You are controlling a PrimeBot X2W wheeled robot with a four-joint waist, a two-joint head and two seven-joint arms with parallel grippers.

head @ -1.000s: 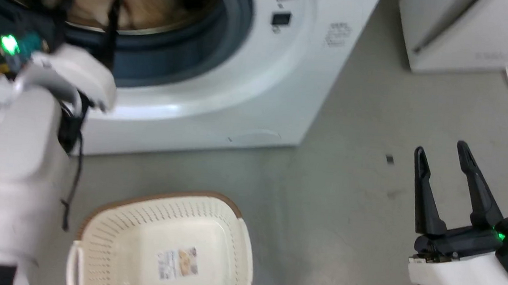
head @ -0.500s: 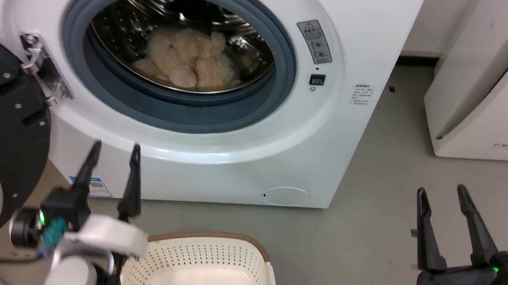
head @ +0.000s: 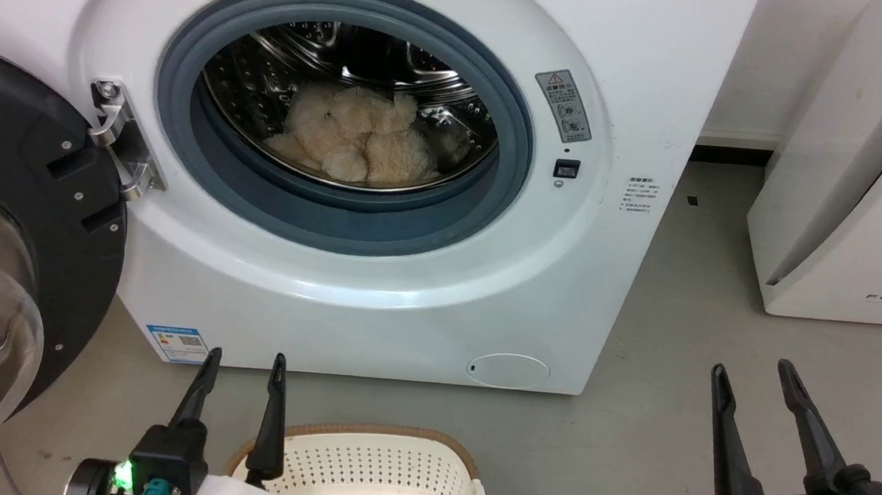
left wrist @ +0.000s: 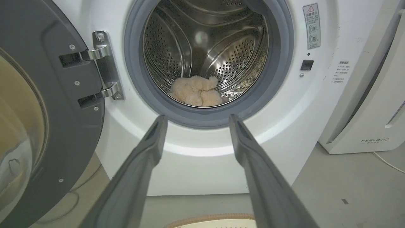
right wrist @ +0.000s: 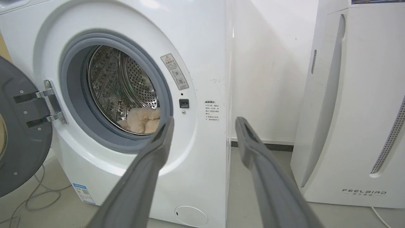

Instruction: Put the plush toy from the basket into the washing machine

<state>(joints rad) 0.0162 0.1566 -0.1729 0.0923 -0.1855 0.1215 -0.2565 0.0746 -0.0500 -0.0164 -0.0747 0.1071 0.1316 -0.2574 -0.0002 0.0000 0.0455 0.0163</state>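
Observation:
The cream-beige plush toy (head: 355, 142) lies on the bottom of the steel drum inside the white washing machine (head: 406, 292), and it also shows as the plush toy (left wrist: 196, 93) and the plush toy (right wrist: 140, 120). The black-framed glass door (head: 8, 245) hangs swung out to the left. The cream basket (head: 376, 471) with its brown rim stands on the floor in front of the washer, nothing visible in it. My left gripper (head: 243, 362) is open high above the basket's left rim, holding nothing. My right gripper (head: 750, 374) is open over the bare floor at the lower right.
A white slanted-front appliance marked FEELBIRD (head: 862, 194) stands right of the washer, with a gap of grey floor (head: 675, 376) between them. A white cable (right wrist: 387, 218) runs on the floor near it, and grey cables (right wrist: 34, 196) lie under the open door.
The head camera has tilted up, so more of the washer front is now framed. My left gripper has drawn back from the porthole, open and holding nothing; the toy stays in the drum.

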